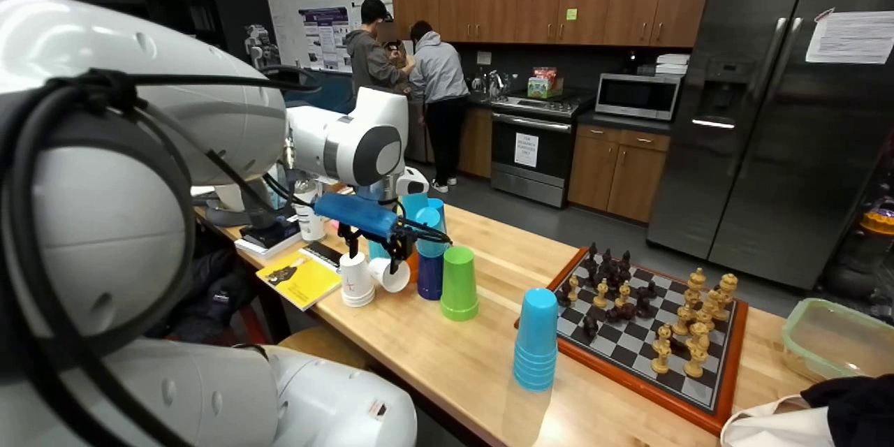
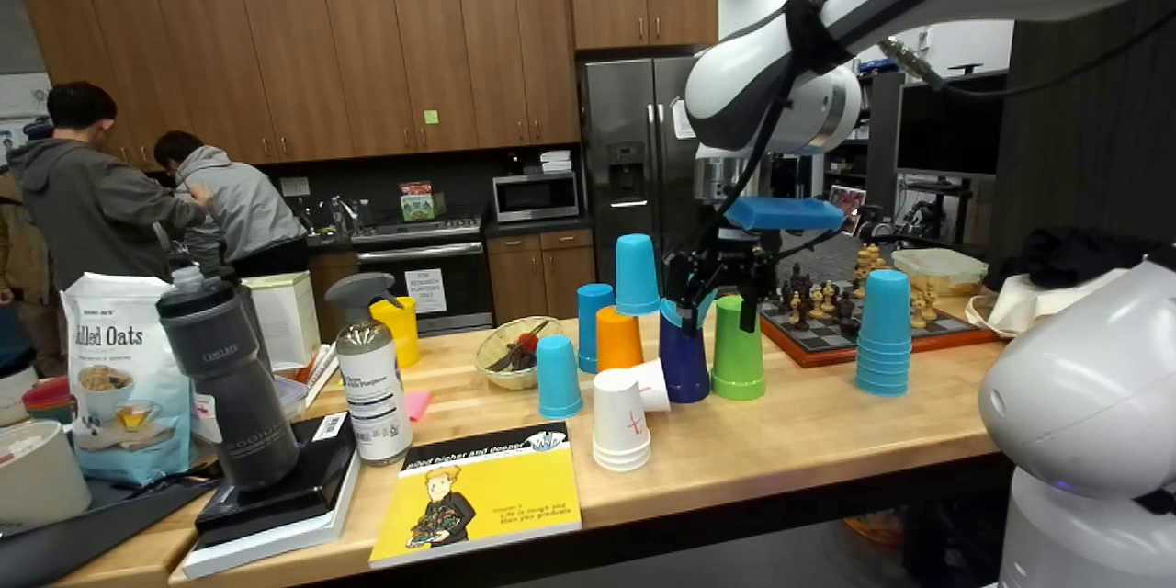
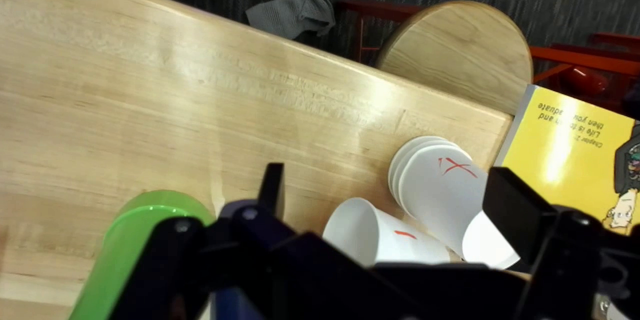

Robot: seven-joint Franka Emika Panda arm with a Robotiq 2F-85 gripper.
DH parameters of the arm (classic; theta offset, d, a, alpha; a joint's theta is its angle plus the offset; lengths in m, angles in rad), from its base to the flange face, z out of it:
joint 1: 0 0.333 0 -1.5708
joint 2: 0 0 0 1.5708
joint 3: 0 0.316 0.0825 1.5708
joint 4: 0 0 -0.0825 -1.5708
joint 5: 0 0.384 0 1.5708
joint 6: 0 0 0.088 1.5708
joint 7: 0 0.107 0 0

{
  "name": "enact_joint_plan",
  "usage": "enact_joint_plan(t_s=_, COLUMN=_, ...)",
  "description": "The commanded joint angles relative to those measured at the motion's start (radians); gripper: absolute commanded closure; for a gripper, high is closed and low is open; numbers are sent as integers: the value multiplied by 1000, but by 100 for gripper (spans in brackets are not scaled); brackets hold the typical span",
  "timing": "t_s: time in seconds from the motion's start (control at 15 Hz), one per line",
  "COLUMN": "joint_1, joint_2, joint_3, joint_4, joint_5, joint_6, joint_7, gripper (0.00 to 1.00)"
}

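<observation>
My gripper is open and empty above the table, with its fingers pointing down; it also shows in an exterior view and in the wrist view. Nearest below it, a white paper cup with a red mark lies on its side. It lies against or close beside an upside-down white cup stack marked with a red X, also seen in both exterior views. An upside-down green cup stack and a dark blue cup stand close by. The gripper partly hides the lying cup.
Light blue cups, an orange cup and a bowl stand behind. A light blue stack stands before a chessboard with pieces. A yellow book, spray bottle and dark bottle are beyond the white cups.
</observation>
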Motion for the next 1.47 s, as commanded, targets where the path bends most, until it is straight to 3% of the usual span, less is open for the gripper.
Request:
enact_joint_plan(t_s=0.0, joint_1=6, joint_2=41, joint_3=15, joint_4=11, joint_5=5, joint_6=21, joint_7=6, gripper=0)
enact_joint_plan(t_s=0.6, joint_1=7, joint_2=24, joint_3=7, joint_4=-7, joint_5=6, joint_6=40, joint_7=-5, gripper=0)
enact_joint_plan(t_s=1.4, joint_1=-17, joint_2=-279, joint_3=-89, joint_4=-120, joint_5=15, joint_6=26, joint_7=-28, gripper=0)
